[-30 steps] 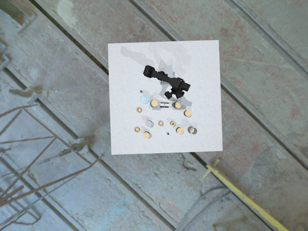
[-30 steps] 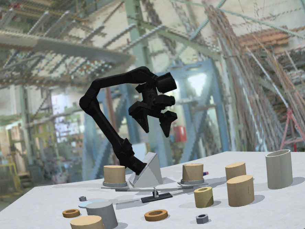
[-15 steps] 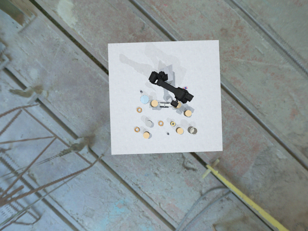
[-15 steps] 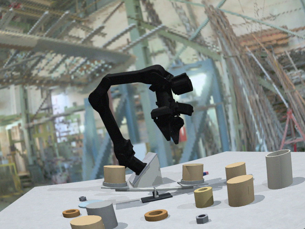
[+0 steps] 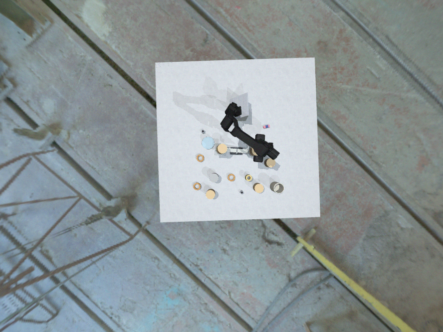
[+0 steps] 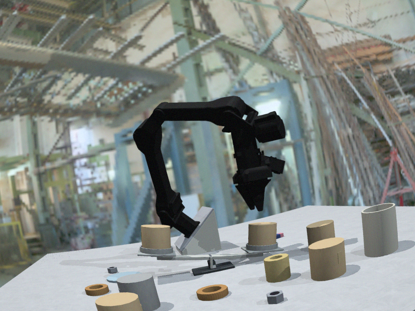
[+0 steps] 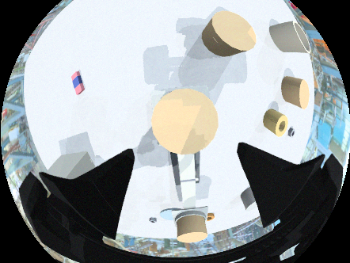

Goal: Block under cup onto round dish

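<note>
Two tan cups stand on the balance (image 5: 236, 150) (image 6: 187, 257) (image 7: 188, 170): the left cup (image 5: 222, 148) (image 6: 155, 236) (image 7: 192, 230) and the right cup (image 5: 253, 151) (image 6: 262, 234) (image 7: 184, 119), partly under the arm in the top view. The beam is not parallel to its black base; its right end looks lower relative to the table. No block shows; the cups hide what is beneath. My gripper (image 6: 256, 209) (image 7: 187, 151) is open and empty, pointing down above the right cup, not touching it. The pale blue round dish (image 5: 207, 142) (image 6: 115, 277) lies to the left of the left cup, with nothing on it.
A tan cylinder (image 5: 270, 162) (image 7: 230, 36) stands just beyond the right cup. A pink-and-blue piece (image 5: 266, 126) (image 7: 77, 82) lies near the base wedge. A grey cylinder (image 5: 213, 177), yellow ring cylinder (image 6: 277, 269) and grey tube (image 5: 277, 187) (image 6: 379, 230) stand farther off, among rings and nuts.
</note>
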Tool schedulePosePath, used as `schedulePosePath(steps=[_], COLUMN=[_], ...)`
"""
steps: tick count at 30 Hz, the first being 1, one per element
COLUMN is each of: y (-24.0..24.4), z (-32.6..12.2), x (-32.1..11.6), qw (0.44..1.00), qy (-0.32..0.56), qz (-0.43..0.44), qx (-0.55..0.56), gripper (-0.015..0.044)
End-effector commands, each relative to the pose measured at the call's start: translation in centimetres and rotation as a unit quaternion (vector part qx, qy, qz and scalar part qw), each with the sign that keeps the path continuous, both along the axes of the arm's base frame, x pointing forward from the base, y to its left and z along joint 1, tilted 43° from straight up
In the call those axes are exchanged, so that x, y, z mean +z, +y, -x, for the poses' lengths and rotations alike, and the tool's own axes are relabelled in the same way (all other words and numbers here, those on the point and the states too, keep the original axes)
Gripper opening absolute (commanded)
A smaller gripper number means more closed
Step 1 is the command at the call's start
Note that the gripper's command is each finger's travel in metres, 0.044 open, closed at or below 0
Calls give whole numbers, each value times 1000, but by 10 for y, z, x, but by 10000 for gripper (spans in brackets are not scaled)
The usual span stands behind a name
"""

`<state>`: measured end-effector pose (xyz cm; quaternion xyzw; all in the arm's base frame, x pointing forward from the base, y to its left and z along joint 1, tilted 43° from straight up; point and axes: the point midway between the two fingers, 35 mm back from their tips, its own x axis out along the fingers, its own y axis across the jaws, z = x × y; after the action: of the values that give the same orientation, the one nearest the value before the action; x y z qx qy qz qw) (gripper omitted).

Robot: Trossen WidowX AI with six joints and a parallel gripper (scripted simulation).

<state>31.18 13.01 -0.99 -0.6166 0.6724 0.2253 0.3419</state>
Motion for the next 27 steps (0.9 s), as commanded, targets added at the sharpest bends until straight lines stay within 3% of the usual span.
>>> schedulePosePath(steps=[1,27], y=[-1,-27], z=[-4,-4], x=[-6,-37], qw=[1000,1000], qy=[23,22], qz=[-7,-7], qx=[10,10], gripper=[440,440])
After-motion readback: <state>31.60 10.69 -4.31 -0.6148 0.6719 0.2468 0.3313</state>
